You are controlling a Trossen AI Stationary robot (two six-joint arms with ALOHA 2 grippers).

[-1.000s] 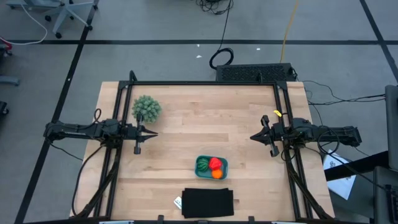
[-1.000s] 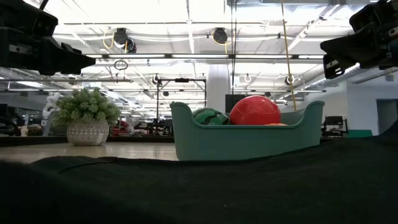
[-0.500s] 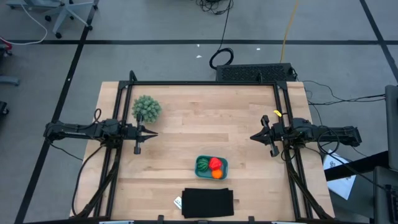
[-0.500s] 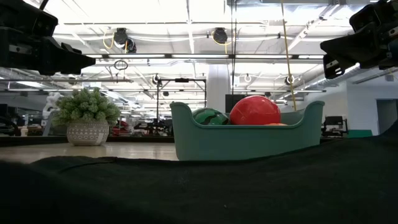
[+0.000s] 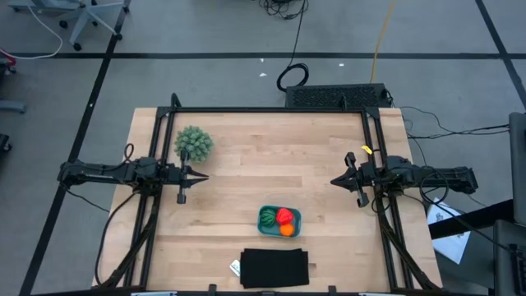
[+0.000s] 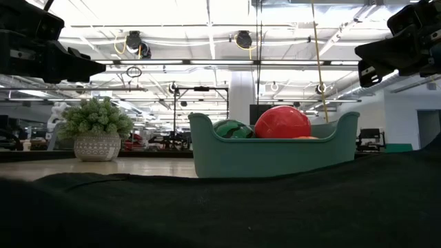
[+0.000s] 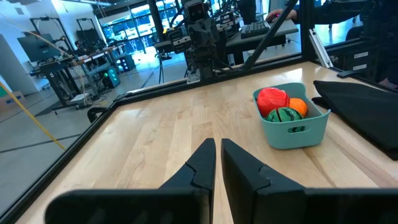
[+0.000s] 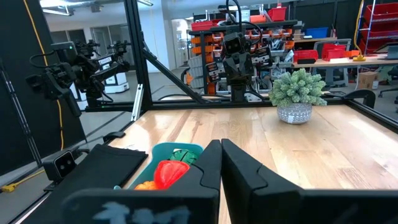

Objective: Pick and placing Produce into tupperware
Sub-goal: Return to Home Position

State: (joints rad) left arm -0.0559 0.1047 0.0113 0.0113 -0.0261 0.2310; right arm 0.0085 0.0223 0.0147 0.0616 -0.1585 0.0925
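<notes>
Teal plastic draws my eye first: the tupperware (image 5: 297, 219) sits on the wooden table (image 5: 271, 148) at about 6 o'clock from its middle, taking the far edge as 12. All three pieces lie inside it: the watermelon piece (image 5: 268, 219), the red piece (image 5: 284, 215) and the orange piece (image 5: 287, 230). They are packed close together. From table level the red one rises above the rim.

Nothing of the produce lies loose on the wood, so I judge the filling done. The step in hand looks like the arms parking at rest.

The left gripper (image 5: 201, 178) hangs at 9 o'clock and the right gripper (image 5: 333, 182) at 3 o'clock, tips facing each other across bare boards. Each wrist view shows its two fingers drawn together with only a thin slit between, and nothing held.

The tupperware lies well apart from both, at roughly 4 o'clock from the left tips and 8 o'clock from the right.

A black mat (image 5: 274, 268) lies just beyond it toward 6 o'clock, and a small potted plant (image 5: 193, 143) stands at 10 o'clock near the left arm.

As I see it, the next move calls for no grasp, only settling clear of the plant and tub.
</notes>
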